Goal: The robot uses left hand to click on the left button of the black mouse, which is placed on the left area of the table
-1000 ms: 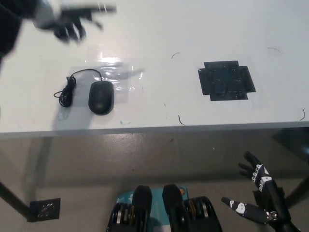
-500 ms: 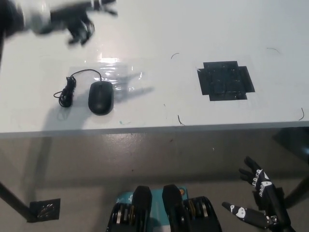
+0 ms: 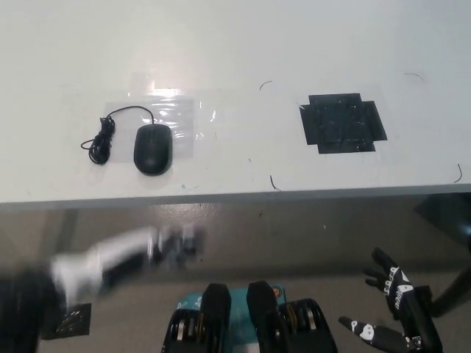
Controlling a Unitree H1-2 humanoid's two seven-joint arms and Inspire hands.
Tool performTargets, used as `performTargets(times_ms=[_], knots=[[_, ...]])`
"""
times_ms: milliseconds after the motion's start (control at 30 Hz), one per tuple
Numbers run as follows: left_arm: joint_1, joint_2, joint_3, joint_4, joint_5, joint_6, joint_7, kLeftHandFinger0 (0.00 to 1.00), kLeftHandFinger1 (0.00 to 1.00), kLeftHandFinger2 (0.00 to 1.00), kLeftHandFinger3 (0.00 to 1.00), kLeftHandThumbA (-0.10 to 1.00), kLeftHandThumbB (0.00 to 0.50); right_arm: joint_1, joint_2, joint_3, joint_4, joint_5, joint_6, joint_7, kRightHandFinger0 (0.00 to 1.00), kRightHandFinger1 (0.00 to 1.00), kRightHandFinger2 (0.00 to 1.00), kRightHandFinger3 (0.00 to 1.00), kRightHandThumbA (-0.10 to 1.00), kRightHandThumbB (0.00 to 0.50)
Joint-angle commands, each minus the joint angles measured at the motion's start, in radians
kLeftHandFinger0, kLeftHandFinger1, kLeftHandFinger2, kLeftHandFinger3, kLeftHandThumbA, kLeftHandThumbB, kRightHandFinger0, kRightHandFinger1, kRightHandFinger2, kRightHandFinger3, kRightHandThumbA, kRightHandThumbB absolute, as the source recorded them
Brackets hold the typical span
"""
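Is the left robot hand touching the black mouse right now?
No. The left robot hand is a blur below the table edge, apart from the black mouse on the table.

White, smooth tabletop (image 3: 294, 44) fills the upper half of the view; its front edge runs straight across the middle.

Black square patch of tape strips (image 3: 343, 123) lies flat on the right part of the tabletop, corners ragged where the strips overlap, surface faintly glossy.

Clear glossy film patch (image 3: 176, 110), taped flat on the left part of the tabletop, catches a bright glare near its top edge.

Several thin dark curved marks on the white surface: one (image 3: 266, 84) left of the tape patch, one (image 3: 274, 184) near the front edge, one (image 3: 417, 75) far right.

Grey floor (image 3: 294, 235) below the edge. Small dark square plate (image 3: 73, 318) on the floor, lower left.
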Motion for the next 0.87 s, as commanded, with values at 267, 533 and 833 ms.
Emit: performTargets(times_ms=[267, 533, 833], knots=[[0.406, -0.324, 0.245, -0.141, -0.188, -0.774, 0.366, 1.0, 1.0, 1.0, 1.0, 1.0, 0.344, 0.033, -0.002, 0.014, -0.019, -0.008, -0.071, 0.005, 0.81, 0.86, 1.0, 1.0, 1.0, 0.132], [0.326, -0.306, 0.224, 0.127, -0.009, -0.774, 0.549, 1.0, 1.0, 1.0, 1.0, 1.0, 0.293, 0.012, -0.001, 0.017, -0.021, -0.005, -0.054, 0.011, 0.82, 0.86, 1.0, 1.0, 1.0, 0.125], [0.3, -0.304, 0.228, 0.238, 0.038, -0.774, 0.616, 1.0, 1.0, 1.0, 1.0, 1.0, 0.279, 0.01, 0.001, 0.023, -0.024, -0.007, -0.049, 0.013, 0.83, 0.86, 1.0, 1.0, 1.0, 0.106]])
